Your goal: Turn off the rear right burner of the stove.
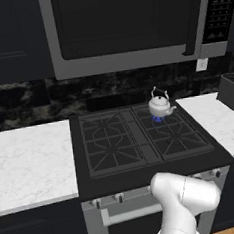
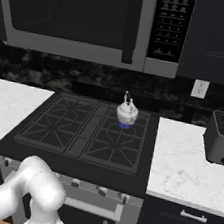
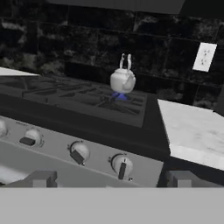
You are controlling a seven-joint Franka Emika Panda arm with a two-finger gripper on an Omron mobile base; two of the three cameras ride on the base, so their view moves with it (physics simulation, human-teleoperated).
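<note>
Presently, item: black four-burner gas stove set between two white marble counters, below a steel-framed microwave. The rear right burner sits at the back of the right-hand grate, near the dark stone backsplash; it is lit, a small blue flame showing beneath the silver-white kettle that stands upright on it, presumably put there to heat. Kettle spout points toward the right counter in the left base view; its bail handle stands vertical. Burner head is round, so it has no long axis of its own; the grate bars around it run front to back and side to side. Control row: steel front panel with knobs, seen from the hand view at an angle; the rightmost knob has its dark pointer running nearly vertical, the next knob has its pointer slanted. Judgement: the hand is held low and facing the panel so as to reach a knob, the rightmost being the likeliest match. Gripper: two grey fingertips at the bottom of the hand view, spread wide apart, holding nothing, not touching the panel. Also present: toaster on the right counter, wall outlet.
</note>
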